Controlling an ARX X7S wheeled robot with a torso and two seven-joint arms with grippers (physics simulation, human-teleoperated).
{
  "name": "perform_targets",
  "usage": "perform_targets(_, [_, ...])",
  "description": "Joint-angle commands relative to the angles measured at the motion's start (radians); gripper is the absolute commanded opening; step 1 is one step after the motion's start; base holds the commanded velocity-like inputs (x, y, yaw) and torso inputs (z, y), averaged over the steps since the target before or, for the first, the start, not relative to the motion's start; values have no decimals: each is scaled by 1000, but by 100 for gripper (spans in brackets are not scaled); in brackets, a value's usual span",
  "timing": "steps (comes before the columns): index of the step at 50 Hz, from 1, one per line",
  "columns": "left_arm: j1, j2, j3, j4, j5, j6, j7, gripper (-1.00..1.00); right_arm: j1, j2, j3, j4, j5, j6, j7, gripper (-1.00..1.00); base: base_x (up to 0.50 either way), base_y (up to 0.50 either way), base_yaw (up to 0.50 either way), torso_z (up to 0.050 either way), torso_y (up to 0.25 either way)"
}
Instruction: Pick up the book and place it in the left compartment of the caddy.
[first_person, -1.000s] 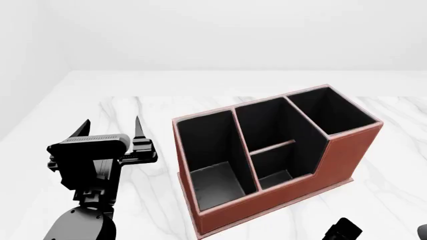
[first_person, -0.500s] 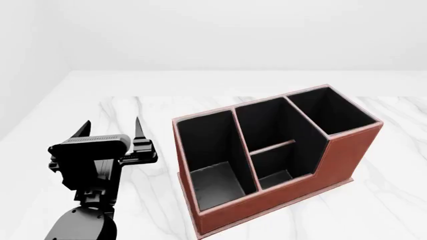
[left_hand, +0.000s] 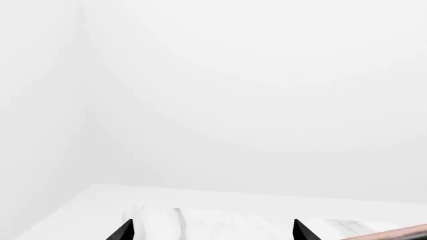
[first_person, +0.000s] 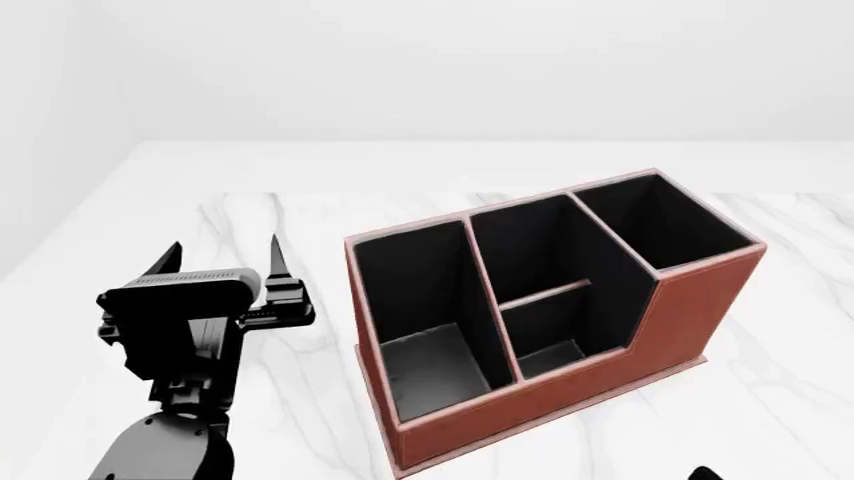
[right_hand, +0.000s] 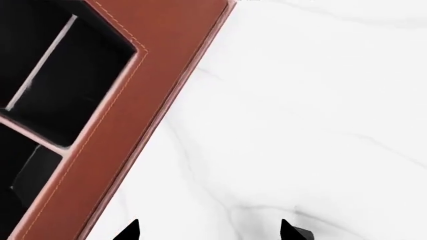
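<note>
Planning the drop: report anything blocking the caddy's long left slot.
Nothing visible does: the long black-lined left compartment of the reddish-brown leather-look caddy lies open, empty. The left gripper stands beside it, open. The book is not clearly in view.

Right arm: was a black chunk at head view's bottom right 1 s ago, gone at 0.5 s, now only a tiny black sliver (first_person: 703, 472) at the bottom edge there.
</note>
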Motion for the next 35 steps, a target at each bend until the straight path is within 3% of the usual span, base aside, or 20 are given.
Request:
perform_targets(1, [-1,-3,1,-5,-6,3,-4,100,69,58,-33,-50,64,-23,84,100,0,0,0,0,0])
perform_targets(10, [0,-5,4,-8,-9,6,-7,100,137,164,-65,-100,137,-94,150,100,0,0,0,0,0])
perform_targets(17, [3,-6,6,-18,-10,16,-7,100,128,168,-30,-100,156,-87,151,100,0,0,0,0,0])
perform_targets(35, [-2,-4,17,-30,-15,20,-14,100,-143,-59,141,-74,111,4,46,100,0,0,0,0,0])
